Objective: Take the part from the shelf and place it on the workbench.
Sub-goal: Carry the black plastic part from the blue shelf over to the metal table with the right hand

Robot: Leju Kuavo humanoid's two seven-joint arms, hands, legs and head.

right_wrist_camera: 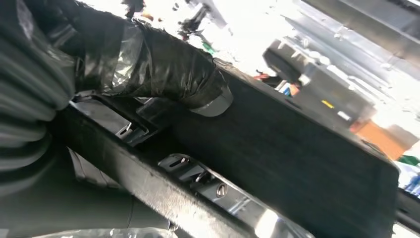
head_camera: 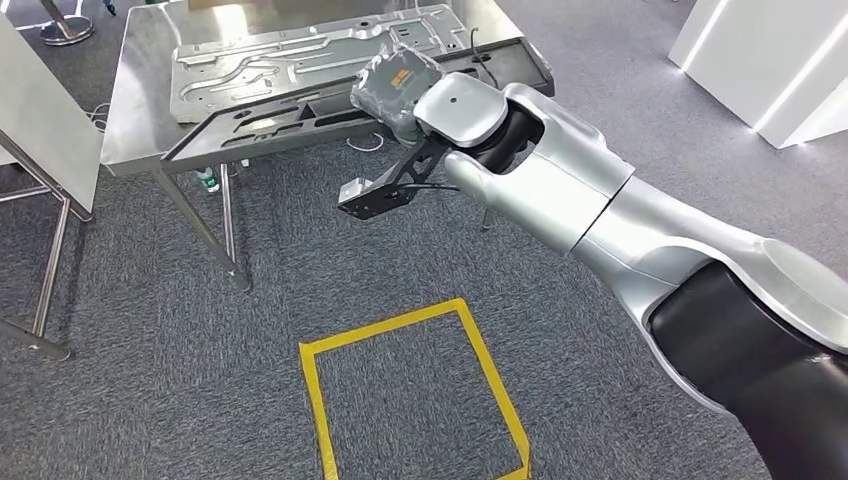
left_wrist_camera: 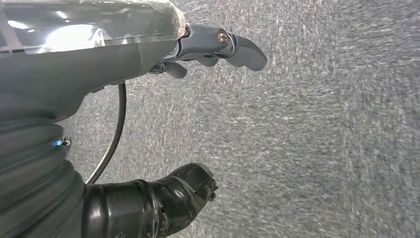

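The right arm [head_camera: 600,200] is stretched forward and across the head view, silver shells at the forearm and a black section nearer the body. Its wrist is bent, and a black bracket is carried beneath it. The right hand [head_camera: 395,85], wrapped in clear film over a grey cover, is closed on a long black part [head_camera: 300,115]. In the right wrist view the thick thumb [right_wrist_camera: 163,74] is pressed flat on the part's dark face, and the fingers are hidden beneath it.

The left hand [left_wrist_camera: 163,134] is seen hanging over grey carpet. Its fingers [left_wrist_camera: 223,47] are held apart from the thumb [left_wrist_camera: 168,198], and nothing is held between them.
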